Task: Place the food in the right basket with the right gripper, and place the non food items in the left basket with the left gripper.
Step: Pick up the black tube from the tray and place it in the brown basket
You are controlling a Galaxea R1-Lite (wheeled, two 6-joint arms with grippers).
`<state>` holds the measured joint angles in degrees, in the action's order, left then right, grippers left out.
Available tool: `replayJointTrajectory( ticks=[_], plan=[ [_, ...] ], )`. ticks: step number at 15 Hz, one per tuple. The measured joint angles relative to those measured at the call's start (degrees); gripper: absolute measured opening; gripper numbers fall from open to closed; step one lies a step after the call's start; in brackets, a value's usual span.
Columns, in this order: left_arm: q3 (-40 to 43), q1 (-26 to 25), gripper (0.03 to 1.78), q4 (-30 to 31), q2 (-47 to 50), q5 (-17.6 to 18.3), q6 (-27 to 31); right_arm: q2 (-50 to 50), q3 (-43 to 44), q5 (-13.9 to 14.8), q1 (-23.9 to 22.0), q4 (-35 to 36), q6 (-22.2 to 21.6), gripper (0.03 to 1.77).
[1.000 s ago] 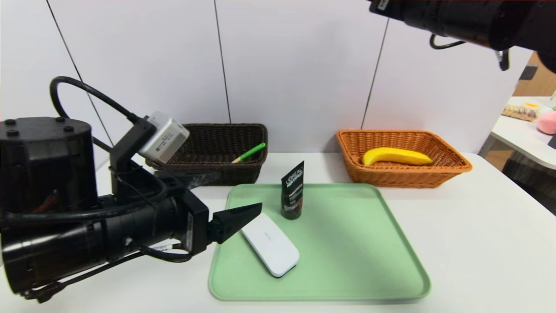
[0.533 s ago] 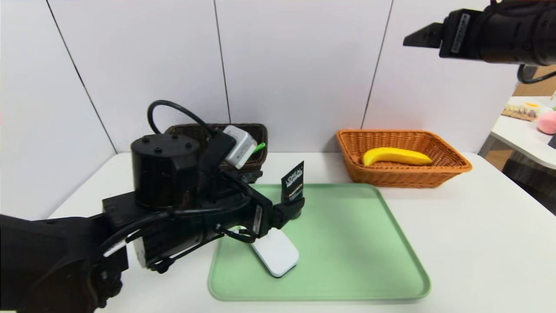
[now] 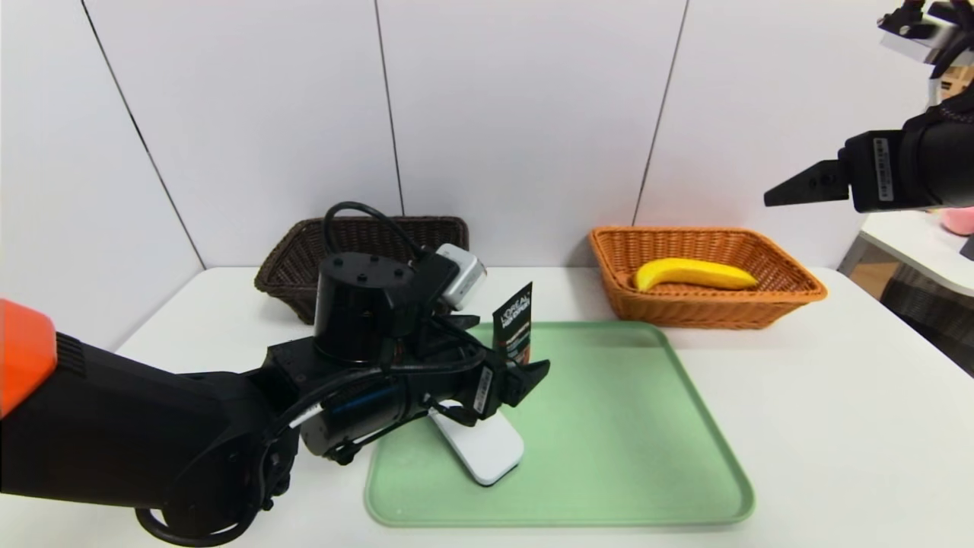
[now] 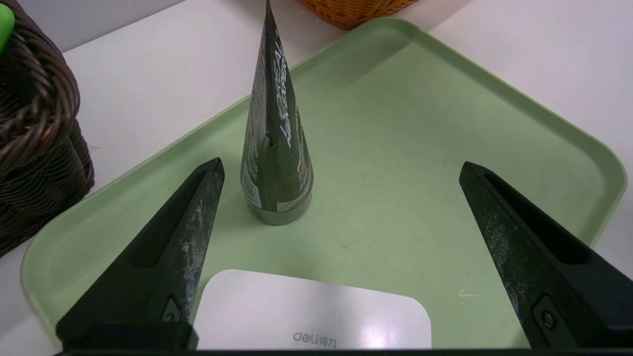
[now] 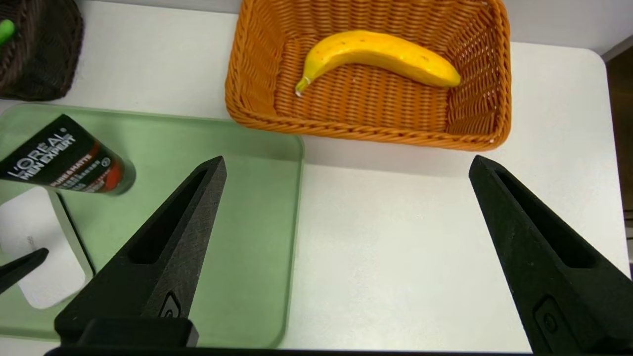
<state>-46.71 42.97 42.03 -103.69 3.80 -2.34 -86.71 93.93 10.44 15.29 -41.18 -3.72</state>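
The banana (image 3: pixel 696 274) (image 5: pixel 378 54) lies in the orange basket (image 3: pixel 791 293) (image 5: pixel 247 74). On the green tray (image 3: pixel 609 426) the dark L'Oreal tube (image 3: pixel 512 323) (image 4: pixel 276 148) stands on its cap, with the white case (image 3: pixel 487 457) (image 4: pixel 306 316) lying flat in front of it. My left gripper (image 3: pixel 525 369) (image 4: pixel 340 163) hovers low over the case, open and empty, one finger close beside the tube. The dark basket (image 3: pixel 293 262) (image 4: pixel 34 123) holds the spoon, only its green handle (image 5: pixel 5 29) showing. My right gripper (image 3: pixel 784 196) (image 5: pixel 347 160) hangs open and empty, high at the right of the orange basket.
White table (image 3: pixel 837 426) under everything, with white wall panels right behind both baskets. A side table (image 3: pixel 913 243) with a pink object (image 3: pixel 960 218) stands at the far right. My left arm (image 3: pixel 152 441) stretches across the table's front left.
My left arm has swung forward over the tray, bringing its open gripper from the case's left end up to the tube. My right arm has drawn back to the right and lower.
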Motion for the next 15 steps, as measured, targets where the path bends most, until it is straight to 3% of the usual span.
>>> replayJointTrajectory(
  ticks=[15],
  plan=[
    [-13.8,-0.1,1.69,0.2,-15.0,-1.5,-0.2,5.4,-11.2,-0.1,-2.3,-0.3,-0.5,1.69]
  ],
)
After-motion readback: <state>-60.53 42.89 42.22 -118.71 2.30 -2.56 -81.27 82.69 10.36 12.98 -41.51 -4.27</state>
